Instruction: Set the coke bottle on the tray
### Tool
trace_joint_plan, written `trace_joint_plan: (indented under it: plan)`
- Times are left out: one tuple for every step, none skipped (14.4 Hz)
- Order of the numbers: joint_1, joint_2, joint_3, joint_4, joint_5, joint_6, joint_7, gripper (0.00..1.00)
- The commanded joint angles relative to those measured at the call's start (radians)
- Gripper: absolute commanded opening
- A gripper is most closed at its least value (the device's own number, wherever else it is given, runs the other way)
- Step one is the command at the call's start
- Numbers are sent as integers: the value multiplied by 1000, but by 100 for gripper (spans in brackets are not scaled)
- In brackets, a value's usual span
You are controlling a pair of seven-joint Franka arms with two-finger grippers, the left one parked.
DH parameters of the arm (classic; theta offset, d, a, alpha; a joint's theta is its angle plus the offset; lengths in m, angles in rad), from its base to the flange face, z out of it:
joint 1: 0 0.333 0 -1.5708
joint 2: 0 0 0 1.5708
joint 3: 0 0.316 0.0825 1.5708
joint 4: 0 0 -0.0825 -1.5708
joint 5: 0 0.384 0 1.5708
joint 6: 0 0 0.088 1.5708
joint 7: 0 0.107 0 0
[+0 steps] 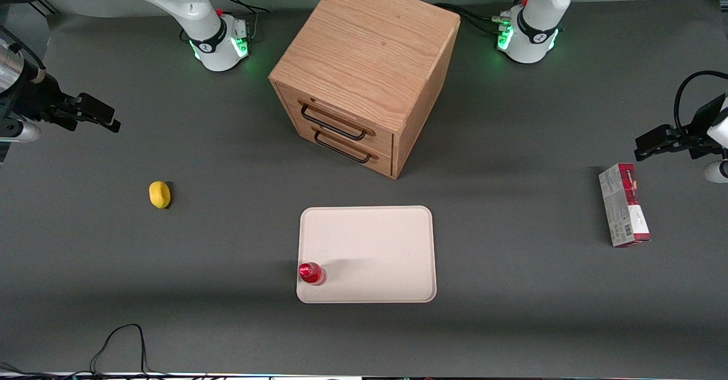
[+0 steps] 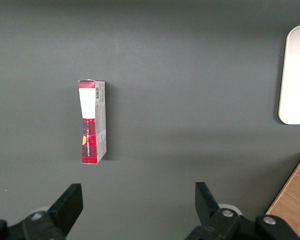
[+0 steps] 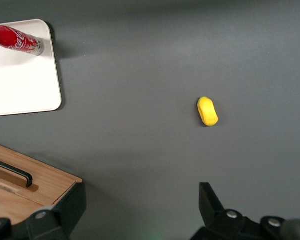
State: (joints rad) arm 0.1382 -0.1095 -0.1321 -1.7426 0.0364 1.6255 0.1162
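The small slim red coke bottle (image 1: 311, 273) is seen standing upright on the large flat cream rectangular tray (image 1: 375, 243), tucked into the tray corner nearest the front camera on the working arm's side, at about 7 o'clock from the tray's middle in the front view. In the right wrist view the bottle (image 3: 16, 39) is shown against the tray's (image 3: 25, 85) pale surface, white lettering visible on its side.

The right arm's black two-finger gripper (image 1: 94, 114) is held well apart from the tray, out at the working arm's end of the grey table (image 1: 227, 323), at roughly 10 o'clock from the bottle. Its jaws are spread wide, and nothing is held between them; in the wrist view the 2 fingers (image 3: 212, 202) are seen far apart above bare table.

A small yellow lemon-like object (image 1: 160, 194) is lying on the table, between the gripper and the tray. A wooden cabinet with 2 black-handled drawers (image 1: 364, 73) is standing at 12 o'clock from the tray. A red-and-white carton box (image 1: 623, 205) is lying toward the parked arm's end.
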Motion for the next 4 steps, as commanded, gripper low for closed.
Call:
trace_joint_plan:
  plan:
    - [-2,1,5,-18,-15,39,8,100]
    - [-2,1,5,-17,-13,43,8,100]
    - [-2,1,5,-17,-15,45,8,100]
    - [-2,1,3,-17,-13,45,8,100]
